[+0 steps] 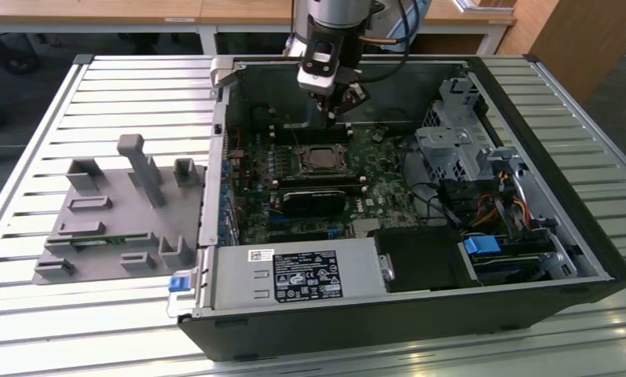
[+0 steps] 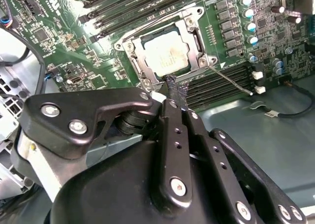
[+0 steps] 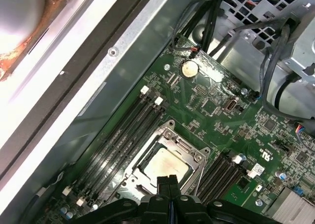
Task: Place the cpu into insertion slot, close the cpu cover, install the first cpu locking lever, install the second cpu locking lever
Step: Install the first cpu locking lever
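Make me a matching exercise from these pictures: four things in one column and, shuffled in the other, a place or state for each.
Things
1. cpu
2. cpu cover
3. gripper
4. grey fixture

Places or states
A. outside the computer case, on the exterior view's left
B. silvery frame lying flat around the cpu
C. fingertips together, just beside the cpu cover
D. dull beige square showing through the cpu cover's window

Pairs: 1-D, 2-B, 3-C, 4-A

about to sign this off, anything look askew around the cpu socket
One thing: in the second wrist view a thin locking lever sticks out from the cpu cover across the memory slots, not tucked along the frame. The cpu sits flat in the cover's window.
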Robot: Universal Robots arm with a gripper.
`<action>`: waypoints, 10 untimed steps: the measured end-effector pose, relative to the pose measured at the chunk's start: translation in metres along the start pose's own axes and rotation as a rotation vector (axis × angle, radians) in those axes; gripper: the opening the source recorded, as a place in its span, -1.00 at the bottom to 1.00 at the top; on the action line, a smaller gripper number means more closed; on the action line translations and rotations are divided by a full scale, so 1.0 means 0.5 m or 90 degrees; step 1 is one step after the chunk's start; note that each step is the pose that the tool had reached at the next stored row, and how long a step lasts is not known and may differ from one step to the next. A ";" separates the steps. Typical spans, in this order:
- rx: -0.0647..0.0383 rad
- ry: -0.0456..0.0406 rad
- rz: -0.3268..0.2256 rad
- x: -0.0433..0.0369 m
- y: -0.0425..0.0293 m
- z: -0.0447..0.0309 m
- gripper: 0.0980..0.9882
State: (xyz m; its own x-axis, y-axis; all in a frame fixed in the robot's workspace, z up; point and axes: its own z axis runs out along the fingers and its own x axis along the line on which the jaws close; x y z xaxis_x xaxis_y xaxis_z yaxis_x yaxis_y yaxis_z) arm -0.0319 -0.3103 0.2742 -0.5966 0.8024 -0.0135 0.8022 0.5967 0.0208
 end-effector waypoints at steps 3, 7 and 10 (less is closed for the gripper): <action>0.000 0.0001 -0.008 0.000 0.000 0.000 -0.98; 0.000 0.0004 -0.019 0.000 0.000 0.000 -0.98; 0.000 0.0005 -0.027 0.000 0.000 0.000 -0.98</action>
State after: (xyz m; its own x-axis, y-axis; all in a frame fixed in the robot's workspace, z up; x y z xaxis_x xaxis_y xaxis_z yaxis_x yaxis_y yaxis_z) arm -0.0319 -0.3103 0.2742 -0.6297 0.7767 -0.0135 0.7764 0.6299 0.0208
